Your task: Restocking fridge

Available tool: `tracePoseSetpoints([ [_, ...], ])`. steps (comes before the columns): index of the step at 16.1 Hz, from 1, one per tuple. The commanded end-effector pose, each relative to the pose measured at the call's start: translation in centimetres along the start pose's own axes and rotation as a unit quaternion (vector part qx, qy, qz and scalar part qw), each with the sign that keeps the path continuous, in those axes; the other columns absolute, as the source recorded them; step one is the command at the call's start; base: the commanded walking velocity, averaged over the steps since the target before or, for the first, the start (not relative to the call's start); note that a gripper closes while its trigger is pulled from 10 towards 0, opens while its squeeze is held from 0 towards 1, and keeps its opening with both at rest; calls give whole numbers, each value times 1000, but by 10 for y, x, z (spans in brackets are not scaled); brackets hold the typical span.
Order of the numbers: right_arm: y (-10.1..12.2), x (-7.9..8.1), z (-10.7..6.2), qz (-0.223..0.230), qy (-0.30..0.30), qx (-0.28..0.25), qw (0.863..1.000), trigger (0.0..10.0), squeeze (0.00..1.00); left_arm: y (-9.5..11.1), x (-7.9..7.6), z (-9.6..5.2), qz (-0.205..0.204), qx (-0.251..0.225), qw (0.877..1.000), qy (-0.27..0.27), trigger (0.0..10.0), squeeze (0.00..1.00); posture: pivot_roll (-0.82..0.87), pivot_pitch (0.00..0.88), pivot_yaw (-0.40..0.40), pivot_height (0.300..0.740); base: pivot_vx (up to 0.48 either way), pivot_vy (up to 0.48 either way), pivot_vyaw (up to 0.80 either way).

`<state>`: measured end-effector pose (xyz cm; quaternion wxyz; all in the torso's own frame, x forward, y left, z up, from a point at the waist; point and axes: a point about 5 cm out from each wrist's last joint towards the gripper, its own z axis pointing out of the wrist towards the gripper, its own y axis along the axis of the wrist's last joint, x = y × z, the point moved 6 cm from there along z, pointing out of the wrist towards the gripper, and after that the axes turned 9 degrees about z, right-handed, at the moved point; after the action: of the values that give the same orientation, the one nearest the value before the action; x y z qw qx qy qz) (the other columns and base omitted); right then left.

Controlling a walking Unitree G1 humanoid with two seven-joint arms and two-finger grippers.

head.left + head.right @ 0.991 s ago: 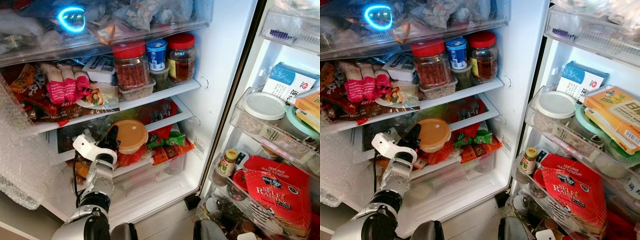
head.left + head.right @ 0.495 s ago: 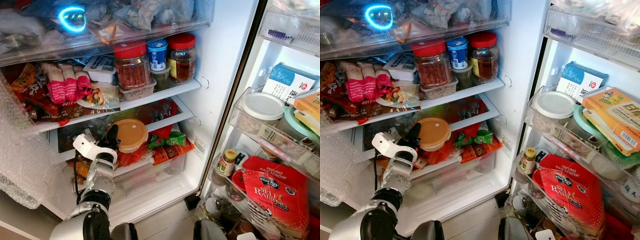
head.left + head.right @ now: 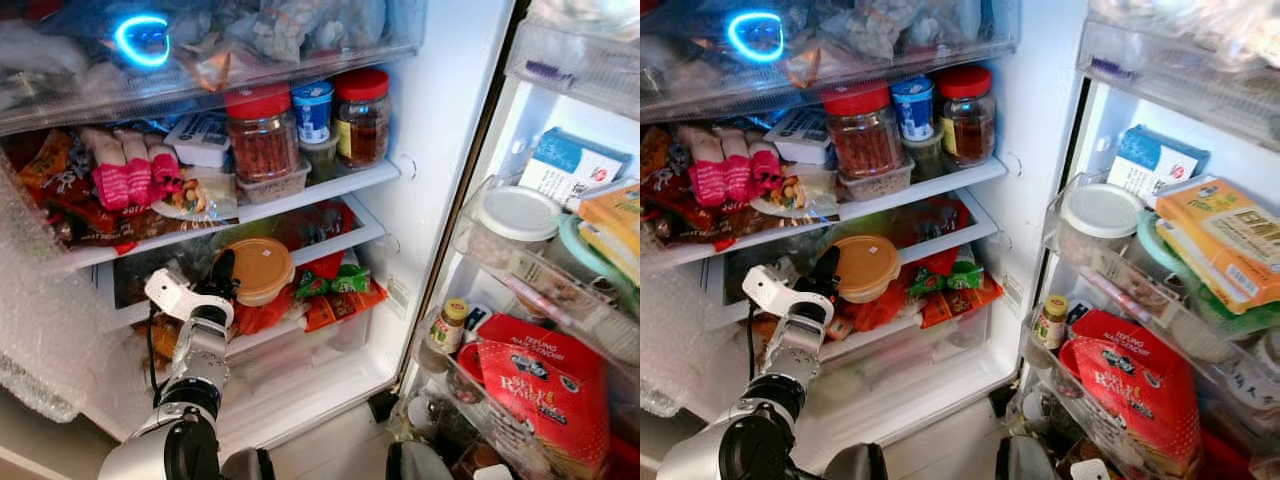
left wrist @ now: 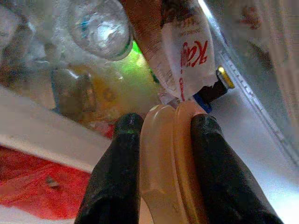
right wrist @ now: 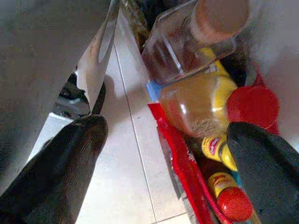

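Observation:
A round tan container with an orange lid [image 3: 260,270] sits at the front of the fridge's lower middle shelf [image 3: 345,238]. My left gripper [image 3: 225,278] is shut on its edge; in the left wrist view both black fingers [image 4: 117,177] clamp the container's rim [image 4: 163,163]. My left arm [image 3: 195,365] reaches up from the bottom left. In the right wrist view my right gripper [image 5: 163,163] hangs low with its fingers [image 5: 60,163] spread wide open, above bottles and jars [image 5: 201,107] and a pale floor.
Red-lidded jars [image 3: 262,130] and a blue tub [image 3: 312,108] stand on the upper shelf. Snack packets [image 3: 335,290] lie beside the container. The open door [image 3: 560,250] on the right holds boxes, a white-lidded tub [image 3: 520,215] and a red flour bag [image 3: 540,390]. Bubble wrap [image 3: 30,300] hangs at left.
The open door has swung slightly, so the door shelves sit a little differently in view. My left gripper stays shut on the container at the same spot.

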<state>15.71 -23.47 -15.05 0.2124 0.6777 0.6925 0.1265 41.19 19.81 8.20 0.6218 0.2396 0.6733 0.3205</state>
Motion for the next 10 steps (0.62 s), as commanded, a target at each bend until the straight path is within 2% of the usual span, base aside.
tracePoseSetpoints([
  [1, 5, 10, 1, 2, 15, -8, 1000, 10000, 0, 9, -4, 5, -6, -15, 1000, -2, 10000, 0, -114, 0, 15, 611, 255, 0, 0],
  [8, 5, 10, 1, 1, 15, -8, 1000, 10000, 0, 9, -4, 5, -9, -16, 1000, 0, 10000, 0, -114, 0, 15, 611, 277, 0, 0],
  [10, 5, 10, 1, 2, 16, -8, 1000, 10000, 0, 8, 0, 4, -16, -14, 1000, 11, 10000, 0, -118, 0, 17, 611, 279, 0, 0],
])
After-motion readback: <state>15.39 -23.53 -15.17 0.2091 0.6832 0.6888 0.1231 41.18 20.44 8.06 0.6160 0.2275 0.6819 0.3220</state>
